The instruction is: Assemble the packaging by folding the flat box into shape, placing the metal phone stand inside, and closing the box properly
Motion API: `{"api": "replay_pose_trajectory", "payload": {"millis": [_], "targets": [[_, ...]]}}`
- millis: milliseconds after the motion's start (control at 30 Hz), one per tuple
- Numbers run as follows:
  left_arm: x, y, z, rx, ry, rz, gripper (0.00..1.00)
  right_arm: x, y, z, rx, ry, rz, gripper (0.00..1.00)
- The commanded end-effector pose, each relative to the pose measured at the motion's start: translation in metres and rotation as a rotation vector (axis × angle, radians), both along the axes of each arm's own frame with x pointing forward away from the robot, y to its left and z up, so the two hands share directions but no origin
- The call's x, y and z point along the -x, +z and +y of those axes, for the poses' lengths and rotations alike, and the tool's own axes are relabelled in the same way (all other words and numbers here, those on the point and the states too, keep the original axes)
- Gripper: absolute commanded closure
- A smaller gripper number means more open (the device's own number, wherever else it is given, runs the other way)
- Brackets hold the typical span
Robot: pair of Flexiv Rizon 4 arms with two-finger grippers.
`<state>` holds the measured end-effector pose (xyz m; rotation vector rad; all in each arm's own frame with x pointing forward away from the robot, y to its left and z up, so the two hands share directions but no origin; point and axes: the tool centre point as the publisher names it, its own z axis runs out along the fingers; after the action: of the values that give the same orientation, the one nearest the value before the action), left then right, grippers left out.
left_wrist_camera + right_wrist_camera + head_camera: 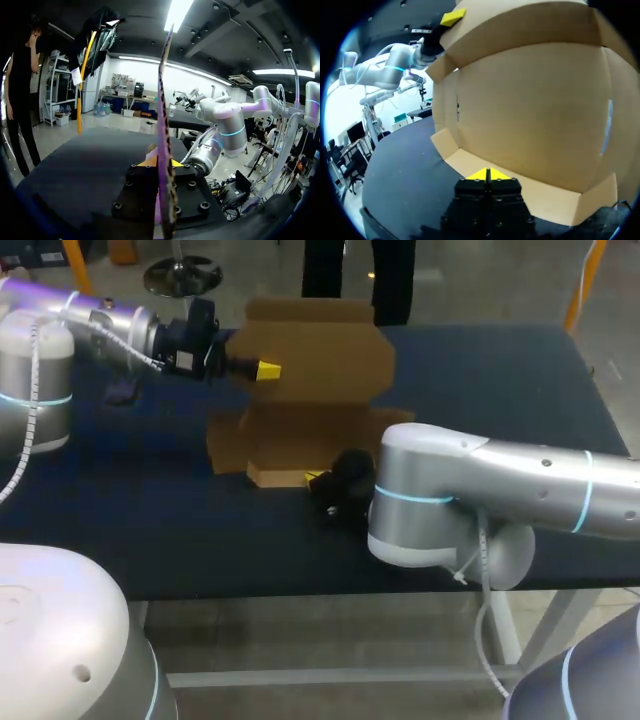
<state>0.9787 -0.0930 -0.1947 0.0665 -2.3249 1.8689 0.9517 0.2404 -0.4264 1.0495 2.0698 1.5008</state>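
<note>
Far left on my feed, a small dark part of my left arm [100,325] shows against the tabletop (too blurred for me to say what it is), well apart from the work. The tabletop itself is dark and matte.

Moving right, the cardboard box [310,390], not yet folded into shape, stands with its main panel raised and its near edge down on the tabletop. My left pincer [262,370] comes in sideways at the panel's upper left. In the left wrist view the sheet runs edge-on between the two yellow tips, which clamp it from both sides.

Further right, at the box's near edge, my right pincer [318,480] has its tips closed on the cardboard. It sits over the pale bottom flap [545,192], and the panel rises just ahead of it. My right arm [480,475] has a bulky joint that hides part of that pincer from above and covers the tabletop's front right.
</note>
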Motion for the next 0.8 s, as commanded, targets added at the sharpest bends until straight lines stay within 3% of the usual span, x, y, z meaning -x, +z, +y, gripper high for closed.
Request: {"api": "replay_pose_trajectory", "payload": {"millis": [33, 433, 800], "targets": [[0.013, 0.0, -0.001, 0.003, 0.018, 0.014, 1.0, 0.0, -0.005, 0.004, 0.002, -0.008, -0.002, 1.0], [0.031, -0.005, -0.004, 0.019, 0.04, 0.084, 1.0, 0.0, -0.005, 0.004, 0.002, -0.008, -0.002, 1.0], [0.04, -0.016, -0.003, 0.023, 0.051, 0.074, 1.0, 0.0, -0.005, 0.004, 0.002, -0.008, -0.002, 1.0]]}}
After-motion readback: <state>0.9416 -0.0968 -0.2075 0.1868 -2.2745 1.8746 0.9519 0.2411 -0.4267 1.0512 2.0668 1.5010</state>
